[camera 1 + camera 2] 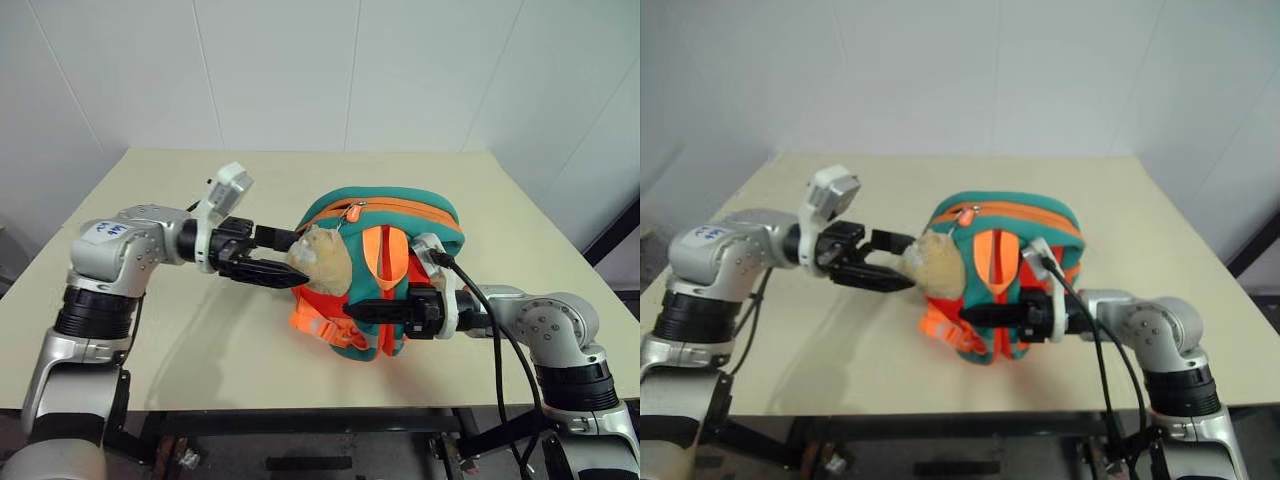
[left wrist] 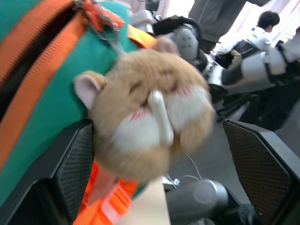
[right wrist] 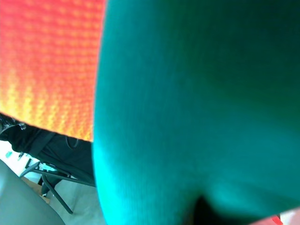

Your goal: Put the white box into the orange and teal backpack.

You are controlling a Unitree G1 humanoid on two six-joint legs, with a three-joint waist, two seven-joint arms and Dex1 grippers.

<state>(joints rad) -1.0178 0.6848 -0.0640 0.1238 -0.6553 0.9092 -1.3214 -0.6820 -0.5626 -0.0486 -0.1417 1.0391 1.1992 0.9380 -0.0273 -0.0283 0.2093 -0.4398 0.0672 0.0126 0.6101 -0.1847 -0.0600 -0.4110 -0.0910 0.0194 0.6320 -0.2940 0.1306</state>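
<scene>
Our left claw (image 1: 268, 258) is standing wide open, holding nothing, with the plush hamster toy (image 1: 322, 262) sitting between its fingers. Just past the toy is the orange and teal backpack (image 1: 400, 215), partly unzipped along the top. Our right claw (image 1: 368, 311) is squeezing shut on the backpack's near side. We are not seeing the white box anywhere.

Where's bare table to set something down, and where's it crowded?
Free: the table behind and left of the orange and teal backpack, and the right side toward the far corner. Crowded: the front middle, where the left gripper sits open around the plush toy and the right gripper presses the backpack.
</scene>
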